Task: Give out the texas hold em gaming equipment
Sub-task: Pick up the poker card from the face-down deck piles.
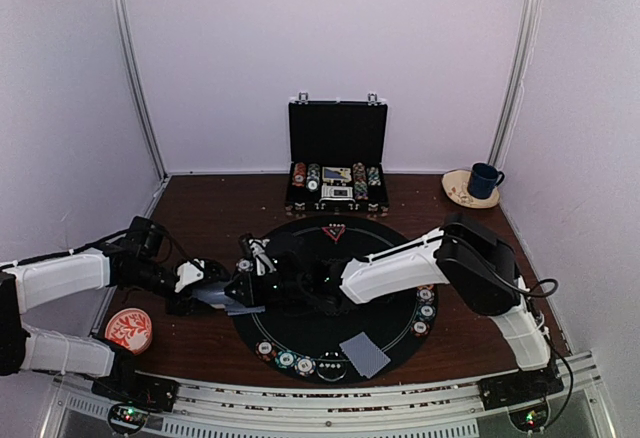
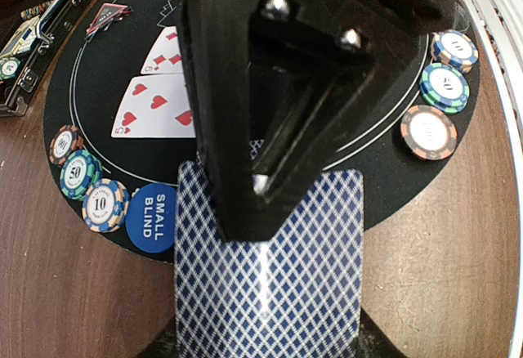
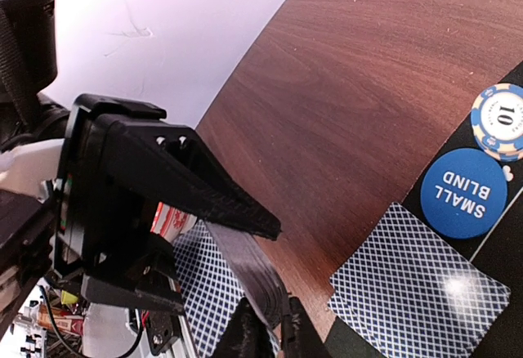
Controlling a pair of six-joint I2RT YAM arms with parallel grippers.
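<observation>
My left gripper (image 1: 222,296) is shut on a deck of blue diamond-backed playing cards (image 2: 270,284), held over the left edge of the black round mat (image 1: 330,343). My right gripper (image 3: 274,337) has reached across, and its fingertips are at the deck's right end. Two overlapping face-down cards lie at the mat's edge beside the blue SMALL BLIND button (image 2: 153,217). Two face-up cards (image 2: 155,105) lie on the mat. Another face-down card (image 1: 365,353) lies near the mat's front. Striped chips (image 2: 105,204) line the mat's rim, with more (image 2: 429,132) opposite. The red triangle marker (image 2: 109,16) sits at the far side.
An open black briefcase (image 1: 337,133) with rows of chips stands at the back. A blue cup (image 1: 486,179) on a round coaster is at the back right. A red-and-white round dish (image 1: 128,329) lies front left, near the left arm. White walls enclose the table.
</observation>
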